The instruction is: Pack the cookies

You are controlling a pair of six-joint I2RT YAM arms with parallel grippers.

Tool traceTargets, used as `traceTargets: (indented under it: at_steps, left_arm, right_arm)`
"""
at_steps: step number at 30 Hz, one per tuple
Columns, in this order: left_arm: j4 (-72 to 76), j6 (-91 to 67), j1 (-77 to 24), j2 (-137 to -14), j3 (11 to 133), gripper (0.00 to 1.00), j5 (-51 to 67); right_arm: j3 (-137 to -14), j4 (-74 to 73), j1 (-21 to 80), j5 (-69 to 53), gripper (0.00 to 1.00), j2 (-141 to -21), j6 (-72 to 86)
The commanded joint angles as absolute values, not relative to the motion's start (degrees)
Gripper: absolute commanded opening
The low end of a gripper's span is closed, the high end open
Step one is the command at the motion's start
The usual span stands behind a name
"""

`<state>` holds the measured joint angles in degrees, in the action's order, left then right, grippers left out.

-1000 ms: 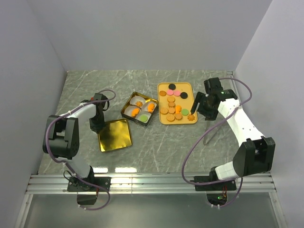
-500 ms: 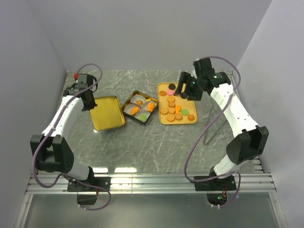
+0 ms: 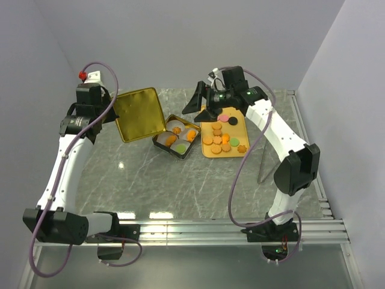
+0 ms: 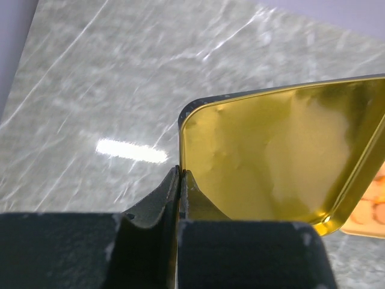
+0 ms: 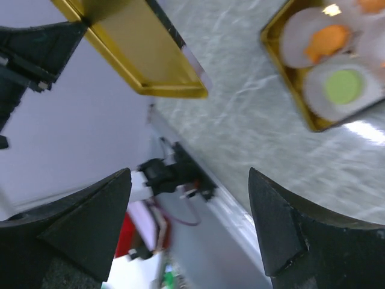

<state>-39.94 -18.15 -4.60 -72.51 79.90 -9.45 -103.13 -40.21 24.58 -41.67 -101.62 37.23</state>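
The cookies (image 3: 223, 139), mostly orange and tan with pink, green and black ones, lie on a yellow tray (image 3: 205, 131). A few more sit in white paper cups in the open gold tin (image 3: 176, 137), which also shows in the right wrist view (image 5: 329, 65). My left gripper (image 3: 112, 114) is shut on the edge of the gold lid (image 3: 139, 113) and holds it tilted in the air, left of the tin. In the left wrist view the fingertips (image 4: 174, 180) pinch the lid's rim (image 4: 283, 150). My right gripper (image 3: 201, 107) is open and empty, raised above the tin's far side (image 5: 189, 205).
Grey marble table (image 3: 198, 180) with white walls behind and to the left. The metal rail (image 3: 192, 229) runs along the near edge. A thin wire stand (image 3: 264, 168) is right of the tray.
The left arm has lifted the lid off the table and carried it up and back. The right arm has swung left from beside the tray to above the tin.
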Motion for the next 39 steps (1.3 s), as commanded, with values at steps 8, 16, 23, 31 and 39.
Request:
traceTargets:
  at_steps: [8,16,23,31,39]
  left_arm:
    - [-25.06,-12.14,-11.85,-65.31,81.31,0.01,-11.33]
    - [-17.93,-4.22,-14.85,-56.35,76.38,0.01,-17.49]
    - [-18.19,-0.70,-20.02,-52.56,73.83,0.01,-20.92]
    - [-18.72,4.65,-30.40,-51.41,72.60,0.01,-31.88]
    - [-13.11,10.62,-43.32,-53.43,69.87,0.01,-46.04]
  right_arm:
    - [-108.01,-37.68,25.05,-54.05,0.84,-109.41,63.62]
    - [-106.17,-37.09,24.70,-58.36,0.84,-111.36,72.15]
    - [-109.32,-44.09,25.05,-61.08,0.84,-115.65,73.05]
    - [-116.29,-53.80,25.58,-64.07,0.85,-118.39,68.55]
    - [-111.45,-54.22,26.19,-66.27,0.87,-113.21,69.18]
